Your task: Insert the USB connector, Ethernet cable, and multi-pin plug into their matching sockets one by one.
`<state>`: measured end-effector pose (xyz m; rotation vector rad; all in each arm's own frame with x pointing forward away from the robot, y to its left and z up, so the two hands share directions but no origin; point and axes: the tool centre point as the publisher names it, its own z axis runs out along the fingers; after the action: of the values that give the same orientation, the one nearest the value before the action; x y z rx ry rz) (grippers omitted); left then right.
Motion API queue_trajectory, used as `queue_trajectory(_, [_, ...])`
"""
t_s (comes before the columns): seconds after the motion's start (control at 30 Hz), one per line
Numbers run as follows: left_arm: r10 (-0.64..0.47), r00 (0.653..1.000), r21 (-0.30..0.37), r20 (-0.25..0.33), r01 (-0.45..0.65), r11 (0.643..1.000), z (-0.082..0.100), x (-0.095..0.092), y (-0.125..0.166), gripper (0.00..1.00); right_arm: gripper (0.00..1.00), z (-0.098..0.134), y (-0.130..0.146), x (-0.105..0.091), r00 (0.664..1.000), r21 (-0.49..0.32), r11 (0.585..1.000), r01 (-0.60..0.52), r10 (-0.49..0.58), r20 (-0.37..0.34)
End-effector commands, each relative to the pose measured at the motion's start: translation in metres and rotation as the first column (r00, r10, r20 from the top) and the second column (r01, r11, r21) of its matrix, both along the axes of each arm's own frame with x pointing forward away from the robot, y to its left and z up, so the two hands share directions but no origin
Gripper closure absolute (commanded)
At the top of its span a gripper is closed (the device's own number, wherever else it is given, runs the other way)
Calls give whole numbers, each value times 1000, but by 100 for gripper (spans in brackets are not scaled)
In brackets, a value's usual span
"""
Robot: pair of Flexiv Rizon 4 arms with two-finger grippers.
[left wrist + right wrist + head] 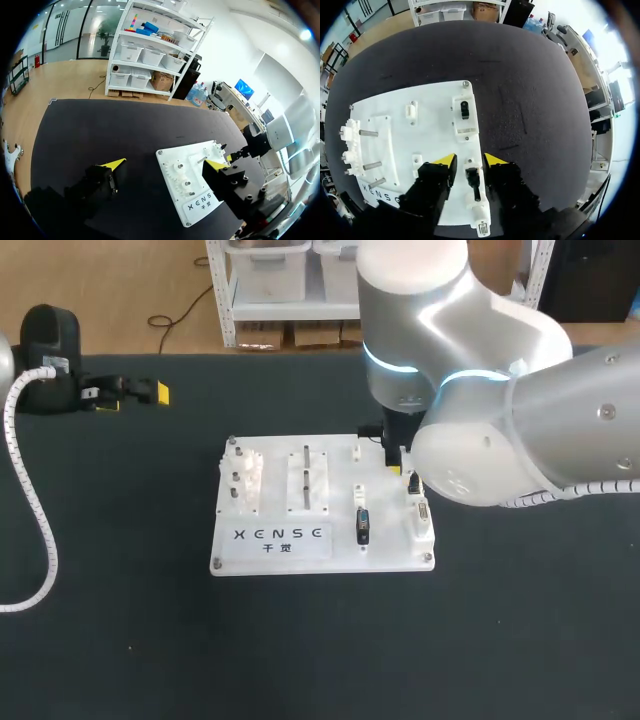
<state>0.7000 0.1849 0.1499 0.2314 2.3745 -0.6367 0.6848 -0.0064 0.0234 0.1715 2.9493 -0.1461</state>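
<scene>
The white socket board [270, 552] lies mid-table. My right gripper [470, 161] hangs over its right side. A black plug [472, 181] stands in a white socket block between the yellow tips. The fingers are open, with a narrow gap showing on each side of the plug. Ahead of the gripper a second black connector [464, 110] sits in another socket, hidden in the head view [362, 527]. From the head camera my right gripper [408, 478] is mostly hidden under its own arm. My left gripper [132, 398] rests at the table's far left, open and holding nothing.
In the left wrist view the left gripper [165, 164] stands open, with the board [172, 160] ahead of it. Grey metal pegs [240, 472] on white mounts and the XENSE label fill the board's left half. A white ribbed hose [40, 520] trails along the left edge.
</scene>
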Motion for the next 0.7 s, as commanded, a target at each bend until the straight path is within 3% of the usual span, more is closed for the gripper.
queue_trajectory(0.03, [0,1000,0,0,0,1000,0,0,0,0,0,19,1,-8,999,5,1000,-13,13,41])
queue_trajectory(0.33, [0,1000,0,0,0,1000,0,0,0,0,0,38,33,-31,997,46,996,-74,72,31])
queue_trajectory(0.7, [0,1000,0,0,0,1000,0,0,0,0,0,19,61,-69,987,74,986,-146,151,-62])
